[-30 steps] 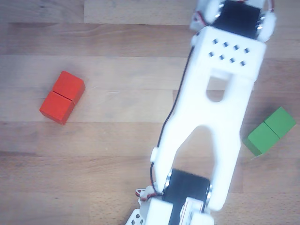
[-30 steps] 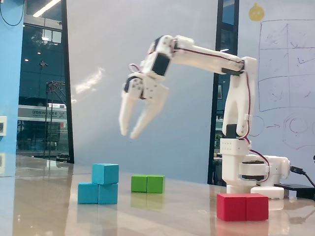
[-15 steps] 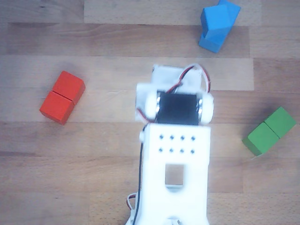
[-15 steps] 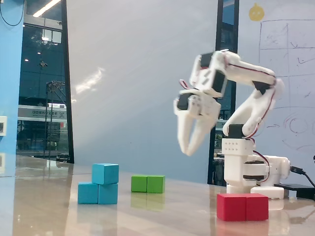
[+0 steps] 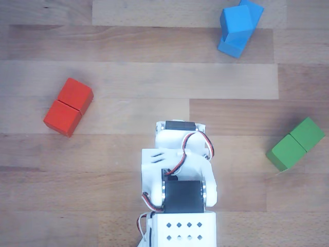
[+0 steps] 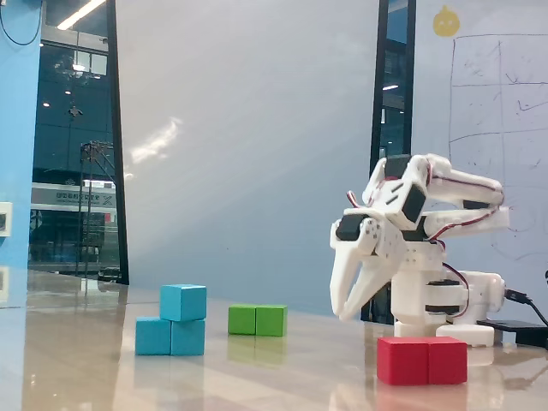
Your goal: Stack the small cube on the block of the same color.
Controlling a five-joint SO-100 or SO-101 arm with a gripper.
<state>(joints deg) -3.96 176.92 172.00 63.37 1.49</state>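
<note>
The small light-blue cube (image 6: pixel 182 302) rests on top of the right half of the light-blue oblong block (image 6: pixel 169 336) on the wooden table. In the other view the cube (image 5: pixel 237 21) sits turned a little on the block (image 5: pixel 232 47) at the far right. My gripper (image 6: pixel 344 315) hangs with its tips pointing down, well to the right of the blue stack in the fixed view, with nothing in it. Its white fingers (image 6: pixel 370 278) meet at the tips. In the other view the arm (image 5: pixel 180 170) hides the fingertips.
A red oblong block (image 5: pixel 68 106) lies at the left, close to the fixed camera (image 6: pixel 422 360). A green oblong block (image 5: pixel 295 144) lies at the right, behind the blue stack in the fixed view (image 6: pixel 257 319). The arm's base (image 6: pixel 445 312) stands at the near edge.
</note>
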